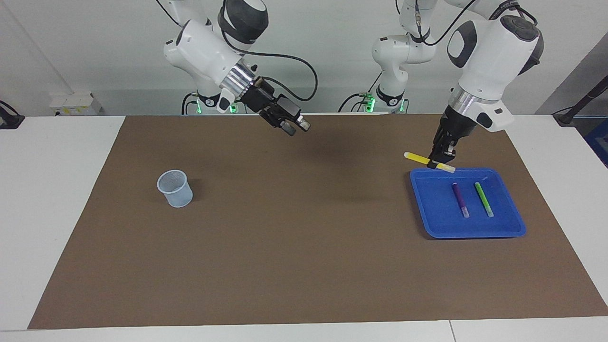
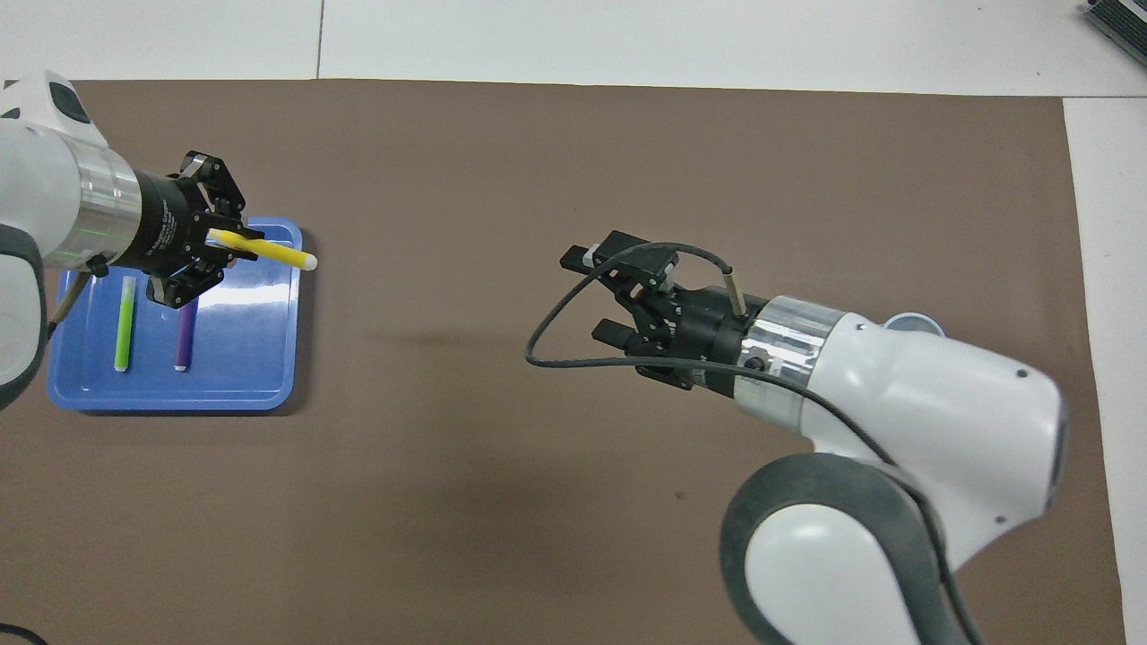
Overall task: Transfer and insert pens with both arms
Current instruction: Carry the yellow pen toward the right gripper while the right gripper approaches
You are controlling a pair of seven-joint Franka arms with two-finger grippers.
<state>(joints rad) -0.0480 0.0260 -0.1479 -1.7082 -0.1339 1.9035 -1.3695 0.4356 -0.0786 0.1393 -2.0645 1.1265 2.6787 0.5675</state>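
pens: the yellow pen [image 1: 428, 160] is lifted over the blue tray's [image 1: 427, 223] edge, pinched in the left tool [image 1: 439, 159]; purple [image 1: 460, 199] and green [image 1: 483, 199] lie in the tray. right tool [image 1: 294, 127] gapes empty above the brown mat [image 1: 304, 266]. for a clean handover, keep the pen level. a mesh cup [image 1: 175, 188] stands toward the right arm's end of the bench.

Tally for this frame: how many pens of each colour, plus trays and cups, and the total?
Yellow pen: 1, held up by the left gripper
Purple pen: 1, in the blue tray
Light green pen: 1, in the tray
Blue tray: 1
Mesh cup: 1
Total: 5
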